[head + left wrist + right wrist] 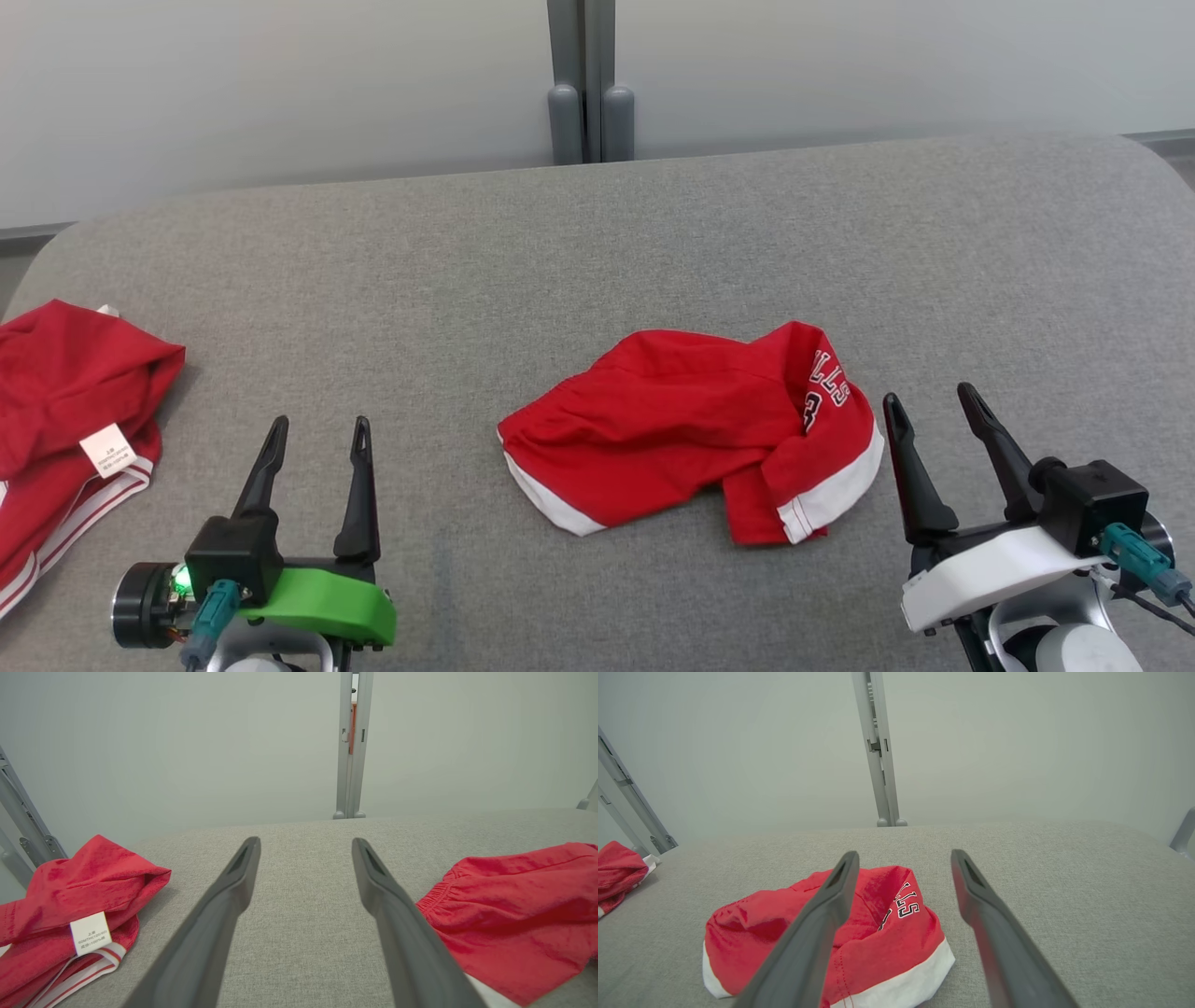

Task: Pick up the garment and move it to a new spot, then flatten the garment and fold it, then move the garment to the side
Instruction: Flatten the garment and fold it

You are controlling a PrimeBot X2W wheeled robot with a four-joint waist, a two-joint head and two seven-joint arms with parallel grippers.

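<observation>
We find the garment (691,434), red shorts with white trim, lying crumpled right of centre on the grey surface (560,252), just beside the right gripper (929,397). We judge that no step is done yet: pickup, relocation, flattening, folding and moving aside are all left. The right gripper and the left gripper (320,425) both have their fingers spread wide and hold nothing. Open room lies behind the garment and between the grippers. A second red garment (65,411) occupies the left edge, so we avoid that side and the rounded far corners.
</observation>
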